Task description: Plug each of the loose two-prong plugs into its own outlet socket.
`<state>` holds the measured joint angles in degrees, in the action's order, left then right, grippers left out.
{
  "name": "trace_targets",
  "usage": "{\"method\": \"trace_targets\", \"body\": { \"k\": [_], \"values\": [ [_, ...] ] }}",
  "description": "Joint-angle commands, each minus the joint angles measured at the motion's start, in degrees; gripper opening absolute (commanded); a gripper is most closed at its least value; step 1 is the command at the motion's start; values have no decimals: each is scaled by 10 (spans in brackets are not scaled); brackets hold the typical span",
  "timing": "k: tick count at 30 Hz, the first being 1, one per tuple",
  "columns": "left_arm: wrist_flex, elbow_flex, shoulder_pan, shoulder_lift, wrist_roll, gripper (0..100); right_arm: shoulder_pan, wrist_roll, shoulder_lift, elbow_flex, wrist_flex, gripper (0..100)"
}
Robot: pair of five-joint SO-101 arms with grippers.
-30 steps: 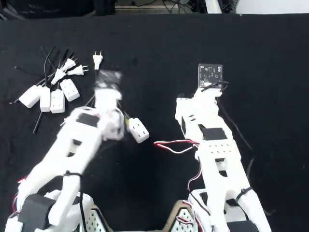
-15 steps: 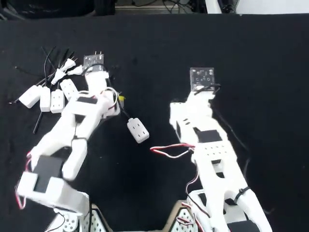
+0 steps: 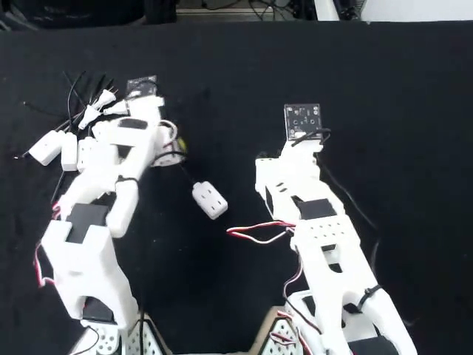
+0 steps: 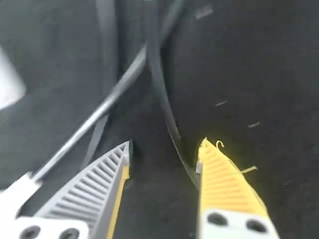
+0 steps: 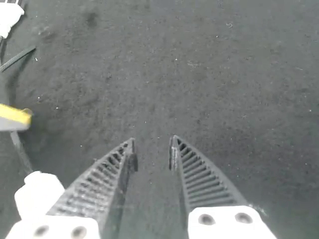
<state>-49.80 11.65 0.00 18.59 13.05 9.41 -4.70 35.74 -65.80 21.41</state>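
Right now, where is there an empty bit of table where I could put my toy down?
The widest bare patch of table lies right of the right arm. Another lies at the far middle, between both arms. It is crowded far left: plugs and sockets, cords and the left arm.

Left arm [image 3: 111, 185] was stretched forward to the far-left area of the worktop [image 3: 399, 89], wrist pitched down. Left gripper [image 4: 164, 149] had its fingers [image 4: 224, 174] about half open, one grey, one yellow, tips low over the surface. Right arm [image 3: 310, 214] was extended straight ahead, mid-worktop. Right gripper [image 5: 152, 142] angled down, fingers parted by a narrow gap, holding nothing.
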Motion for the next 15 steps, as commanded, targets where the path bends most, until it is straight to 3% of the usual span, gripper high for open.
{"method": "trace_targets", "body": {
  "k": [1, 12, 15],
  "values": [
    [-124, -15, -32, -39, 3, 220, 23, 1, 5, 7, 10, 106],
    [-147, 148, -61, -221, -11, 220, 110, 2, 5, 7, 53, 107],
    [-146, 193, -89, -277, -109, 220, 124, 2, 5, 6, 55, 108]
  ]
}}
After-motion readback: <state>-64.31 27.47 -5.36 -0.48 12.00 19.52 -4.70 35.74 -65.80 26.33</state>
